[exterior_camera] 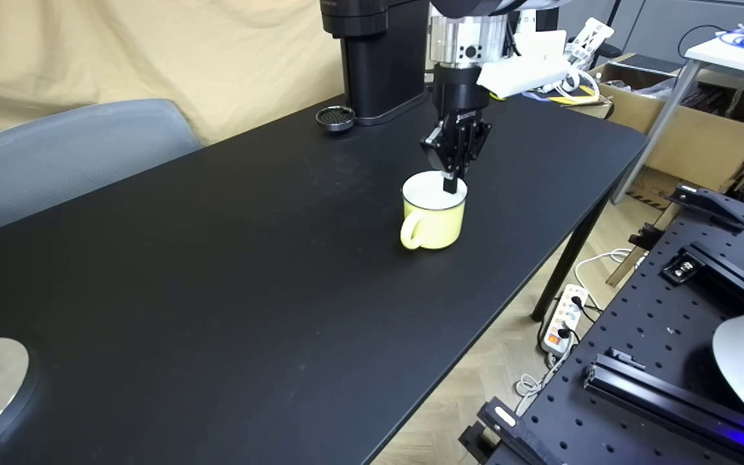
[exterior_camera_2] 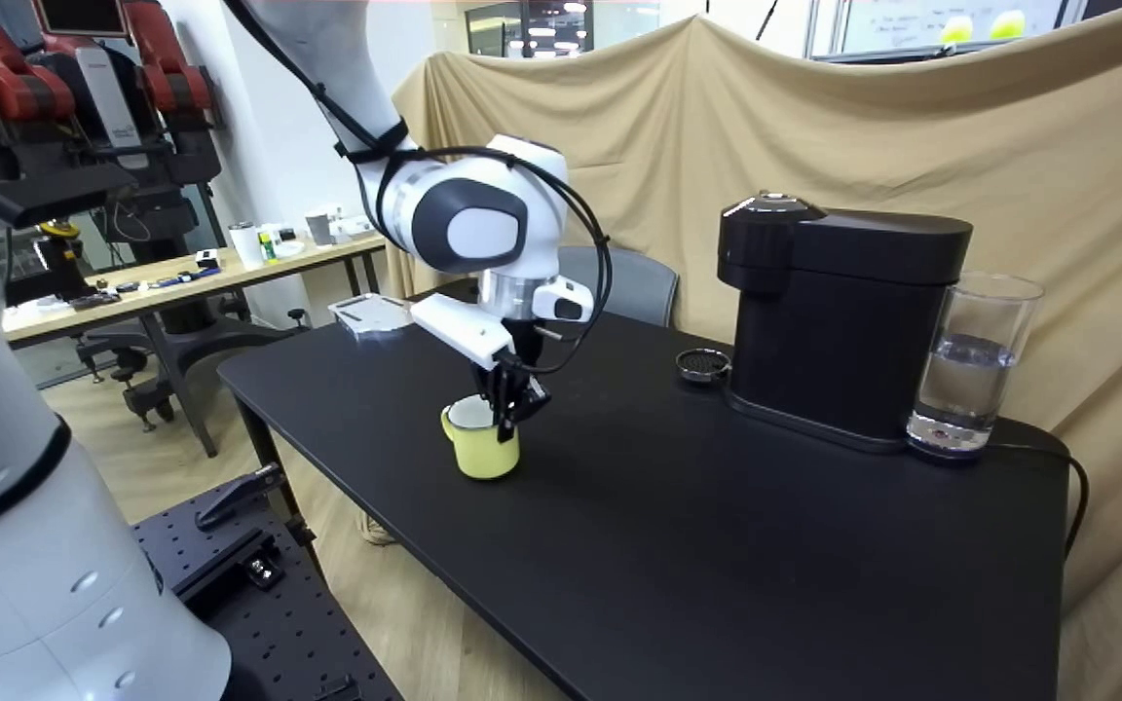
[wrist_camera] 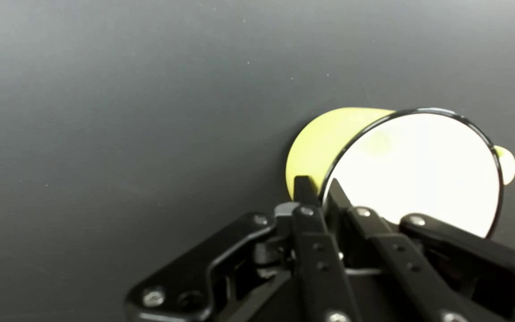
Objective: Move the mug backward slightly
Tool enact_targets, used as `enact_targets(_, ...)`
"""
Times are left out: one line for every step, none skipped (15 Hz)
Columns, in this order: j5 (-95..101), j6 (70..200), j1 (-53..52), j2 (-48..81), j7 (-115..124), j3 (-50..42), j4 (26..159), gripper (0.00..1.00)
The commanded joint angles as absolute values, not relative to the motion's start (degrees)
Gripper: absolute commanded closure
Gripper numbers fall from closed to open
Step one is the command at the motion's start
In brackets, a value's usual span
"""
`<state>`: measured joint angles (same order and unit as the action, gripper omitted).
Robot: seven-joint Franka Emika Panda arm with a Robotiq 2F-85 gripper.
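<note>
End effector [wrist_camera: 320, 190], foremost in the wrist view, clamped narrowly on the wall of the yellow mug [exterior_camera: 438, 223].
Mug upright, below and to one side of the end effector; one finger [wrist_camera: 339, 197] inside the rim [wrist_camera: 438, 111], one outside, handle [exterior_camera: 411, 231] on the opposite side. Located over the black surface [exterior_camera: 249, 290]; the base touches it. Well apart: black coffee machine [exterior_camera_2: 819, 341], round grille [exterior_camera_2: 702, 365] just beside it, grey chair [exterior_camera: 75, 155] at the surface's edge.

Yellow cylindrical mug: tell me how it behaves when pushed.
Upright, the yellow mug will probably slide, not roll. It looks rigid, its black rim evenly round. Pushing high, where the black pincer straddles that rim, could tip it.
</note>
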<state>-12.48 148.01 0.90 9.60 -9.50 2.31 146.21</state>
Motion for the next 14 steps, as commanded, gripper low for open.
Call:
enact_targets(-13.2, 149.1, 1.6, 9.2, -9.8, 2.4, 147.0, 0.6)
enact_targets(-13.3, 149.0, 1.6, 9.0, -9.9, 2.4, 147.0, 0.52)
enact_targets(-13.2, 149.0, 1.5, 8.6, -9.9, 2.4, 147.0, 0.46)
enact_targets(-13.4, 148.9, 1.6, 8.2, -10.1, 2.6, 147.1, 0.38)
enact_targets(-13.4, 149.0, 1.5, 7.9, -10.0, 2.6, 147.1, 0.32)
enact_targets(-13.0, 148.9, 1.3, 7.3, -9.4, 2.5, 147.1, 0.26)
enact_targets(-12.7, 148.9, 1.2, 6.7, -9.0, 2.4, 147.0, 0.18)
enact_targets(-11.4, 148.9, 0.8, 6.0, -7.0, 1.9, 147.0, 0.12)
enact_targets(-11.4, 148.7, 0.8, 5.3, -6.6, 1.9, 146.9, 0.04)
enact_targets(-11.3, 148.6, 0.8, 4.5, -6.3, 1.8, 146.9, 0.01)
enact_targets(-11.5, 148.7, 0.8, 3.7, -6.6, 1.8, 146.9, 0.0)
enact_targets(-11.6, 148.6, 0.8, 3.1, -6.7, 1.8, 146.8, 0.0)
enact_targets(-11.6, 148.7, 0.8, 2.6, -6.6, 1.7, 146.8, 0.0)
enact_targets(-11.5, 148.4, 0.8, 2.2, -6.0, 1.5, 146.6, 0.0)
